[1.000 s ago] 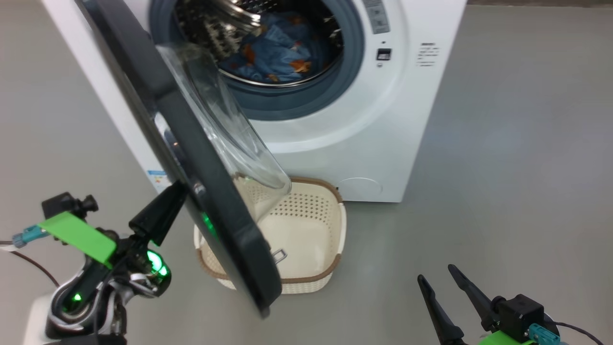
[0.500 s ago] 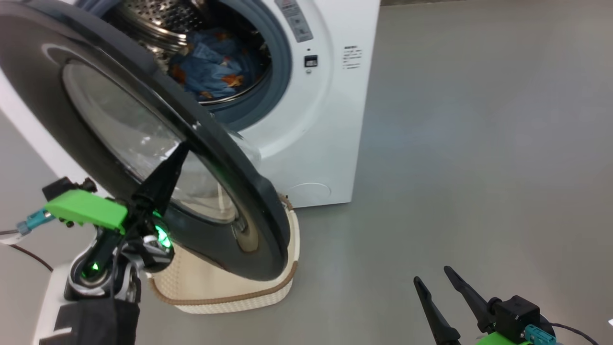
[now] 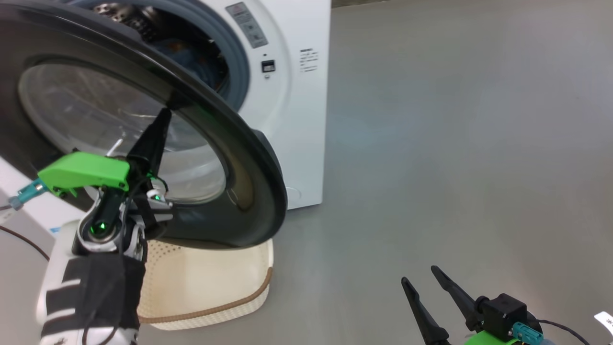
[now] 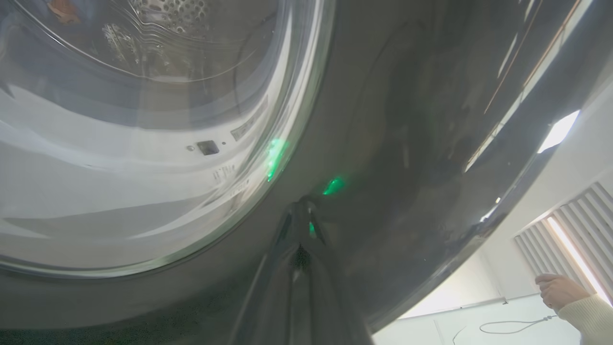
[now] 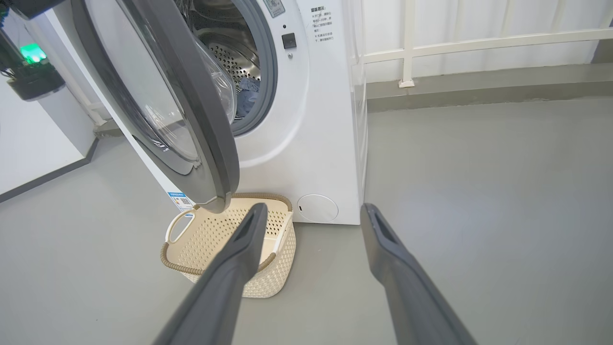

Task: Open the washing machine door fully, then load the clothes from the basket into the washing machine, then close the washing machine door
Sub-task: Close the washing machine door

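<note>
Swinging nearer the washer [image 3: 292, 120], the door [image 3: 249, 158] now stands roughly half shut, pushed by the clenched left gripper [image 3: 160, 124] on its black rim. Clothes [image 5: 248, 96] lie in the drum; the basket [image 3: 249, 292] sits empty on the floor below. The right gripper [image 3: 420, 275] hangs open. Swinging it fully shut and latching it are left.

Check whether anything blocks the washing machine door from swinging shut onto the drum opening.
Nothing visible does. The gap between the washing machine door and the washing machine front looks free. The clothes lie inside the drum, and the basket sits on the floor beneath the door's lower edge, apparently below its swing.
</note>
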Available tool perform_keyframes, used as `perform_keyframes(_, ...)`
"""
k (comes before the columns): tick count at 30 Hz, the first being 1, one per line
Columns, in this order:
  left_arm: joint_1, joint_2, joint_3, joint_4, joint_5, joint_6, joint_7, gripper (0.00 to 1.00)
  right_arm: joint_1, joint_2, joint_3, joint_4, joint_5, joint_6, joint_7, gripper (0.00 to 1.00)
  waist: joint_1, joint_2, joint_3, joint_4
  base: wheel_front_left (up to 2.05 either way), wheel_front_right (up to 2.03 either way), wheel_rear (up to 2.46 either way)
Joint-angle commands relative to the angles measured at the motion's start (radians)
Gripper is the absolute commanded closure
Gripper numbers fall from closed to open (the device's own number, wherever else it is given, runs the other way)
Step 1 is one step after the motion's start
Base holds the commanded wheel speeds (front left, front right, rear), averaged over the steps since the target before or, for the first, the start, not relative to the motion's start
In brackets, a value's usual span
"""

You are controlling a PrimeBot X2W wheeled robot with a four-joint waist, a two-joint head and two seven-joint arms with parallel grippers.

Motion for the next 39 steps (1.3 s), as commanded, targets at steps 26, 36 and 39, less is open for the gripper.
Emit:
perform_keyframes(26, -0.142, 0.036, -0.043, 0.09, 0.096, -0.011, -0.186, 1.0, -0.047, 0.002, 0.002, -0.022, 0.002, 0.002, -0.005, 0.0, 0.0001, 0.0, 0.031, 0.0, 0.0, 0.0, 0.0)
perform_keyframes(36, 0.001, 0.093, -0.123, 0.059, 0.227, -0.011, -0.298, 0.0, -0.013, 0.012, -0.022, -0.022, 0.0, 0.002, -0.005, 0.0, 0.0001, 0.0, -0.027, 0.08, 0.0, 0.0, 0.0)
perform_keyframes(39, 0.046, 0.106, -0.136, 0.043, 0.259, -0.011, -0.336, 0.0, -0.004, 0.014, -0.027, -0.023, -0.002, 0.002, -0.005, 0.0, 0.0001, 0.0, -0.037, 0.094, 0.0, 0.0, 0.0)
